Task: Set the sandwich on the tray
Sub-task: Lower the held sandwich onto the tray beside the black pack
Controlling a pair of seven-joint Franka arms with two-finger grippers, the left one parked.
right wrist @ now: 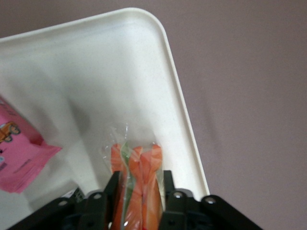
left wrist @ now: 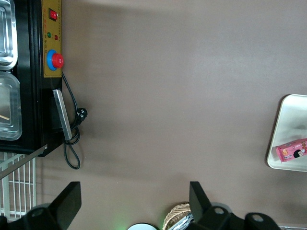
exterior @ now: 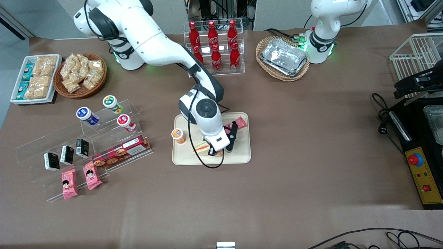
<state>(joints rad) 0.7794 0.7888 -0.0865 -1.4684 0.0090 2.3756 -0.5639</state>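
Cream-beige tray (exterior: 238, 156) at frame centre carries the sandwich (right wrist: 136, 184), which the hand (right wrist: 139, 191) is letting go of.

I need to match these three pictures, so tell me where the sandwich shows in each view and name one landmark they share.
Front view: the sandwich lies on the tray, under the gripper, near the tray's edge closest to the camera.
Right wrist view: the sandwich stands on edge between the gripper's fingers, over the tray.
Left wrist view: not in it.
Shared landmark: the tray with its pink snack packet, seen in all three.
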